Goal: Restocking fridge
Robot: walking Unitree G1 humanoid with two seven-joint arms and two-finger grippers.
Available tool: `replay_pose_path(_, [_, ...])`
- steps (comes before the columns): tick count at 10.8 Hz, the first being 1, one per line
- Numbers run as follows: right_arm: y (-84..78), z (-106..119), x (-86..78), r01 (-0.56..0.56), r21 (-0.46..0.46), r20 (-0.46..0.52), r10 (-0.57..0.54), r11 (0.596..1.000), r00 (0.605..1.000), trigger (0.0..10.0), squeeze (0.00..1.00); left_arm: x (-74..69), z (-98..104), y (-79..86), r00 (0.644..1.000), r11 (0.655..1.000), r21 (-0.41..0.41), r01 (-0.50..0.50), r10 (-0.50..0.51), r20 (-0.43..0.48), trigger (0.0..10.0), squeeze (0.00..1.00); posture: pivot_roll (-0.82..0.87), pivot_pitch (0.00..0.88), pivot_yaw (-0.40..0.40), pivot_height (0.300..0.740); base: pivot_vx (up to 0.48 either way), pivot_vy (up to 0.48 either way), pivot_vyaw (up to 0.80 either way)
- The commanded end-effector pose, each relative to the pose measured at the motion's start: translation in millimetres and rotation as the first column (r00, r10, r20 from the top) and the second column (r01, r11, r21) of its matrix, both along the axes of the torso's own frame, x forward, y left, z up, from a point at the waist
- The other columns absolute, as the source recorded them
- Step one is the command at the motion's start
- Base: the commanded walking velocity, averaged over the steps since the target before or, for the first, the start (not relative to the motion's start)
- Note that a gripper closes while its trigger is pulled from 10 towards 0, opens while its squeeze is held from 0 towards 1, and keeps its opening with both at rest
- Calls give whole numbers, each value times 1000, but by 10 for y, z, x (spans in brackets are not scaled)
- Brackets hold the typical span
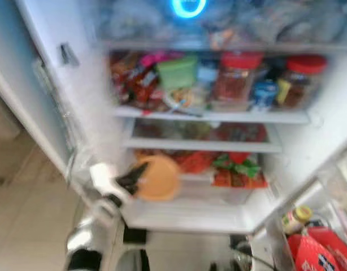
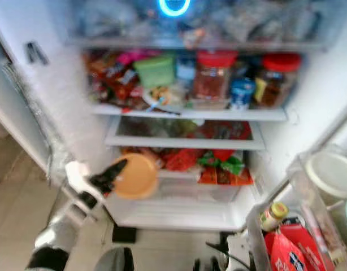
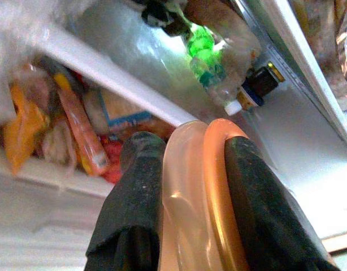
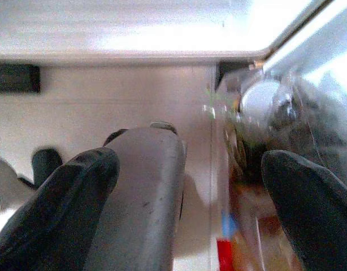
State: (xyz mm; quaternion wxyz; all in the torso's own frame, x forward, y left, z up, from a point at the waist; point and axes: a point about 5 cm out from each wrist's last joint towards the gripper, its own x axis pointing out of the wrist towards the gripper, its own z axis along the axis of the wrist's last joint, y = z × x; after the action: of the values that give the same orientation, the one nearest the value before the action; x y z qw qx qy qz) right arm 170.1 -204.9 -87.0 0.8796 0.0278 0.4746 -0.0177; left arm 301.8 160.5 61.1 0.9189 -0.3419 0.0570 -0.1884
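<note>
The fridge (image 1: 77,101) stands open before me, its shelves packed with jars, boxes and bags. My left gripper (image 1: 134,176) is shut on a round, shallow container with an orange lid, held on edge in front of the lower drawer at the fridge's left side. In the left wrist view the two black fingers (image 3: 134,192) pinch the container between them, with the fridge shelves beyond. My right gripper (image 4: 190,197) is open, hanging low near the floor beside the fridge door's bottom; its fingers (image 4: 66,197) stand wide apart.
Red-lidded jars (image 1: 235,79) and a green tub (image 1: 176,70) sit on the middle shelf. Red and green packets (image 1: 235,166) fill the lower drawer. The open door at the right carries a small yellow-lidded jar (image 1: 298,217) and a red packet (image 1: 317,248). Tiled floor (image 1: 26,197) lies left.
</note>
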Motion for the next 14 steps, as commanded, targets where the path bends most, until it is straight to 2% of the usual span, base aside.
replay_pose_path(1, [35, -63, -128, 7, 19, -50, -6, 1000, 999, 10000, 0, 10, 2, -101, 1000, 1000, 0, 27, -27, 4, 10000, 0, -33, 73, 33, 637, 262, 0, 0])
replay_pose_path(11, [37, -62, -125, 3, 26, -52, -2, 1000, 999, 10000, 0, 60, 6, -155, 998, 998, 10, 62, -62, -1, 10000, 0, -29, 78, 33, 637, 275, 0, 0])
replay_pose_path(13, [36, -61, -122, 3, 26, -51, -2, 1000, 999, 10000, 0, 85, 27, -219, 996, 996, -1, 85, -85, 0, 10000, 0, -30, 76, 33, 637, 283, 0, 0])
replay_pose_path(14, [35, -60, -120, 4, 26, -51, -3, 1000, 999, 10000, 0, 111, 71, -281, 994, 994, -35, 105, -105, 6, 10000, 0, -31, 76, 32, 637, 251, 0, 0])
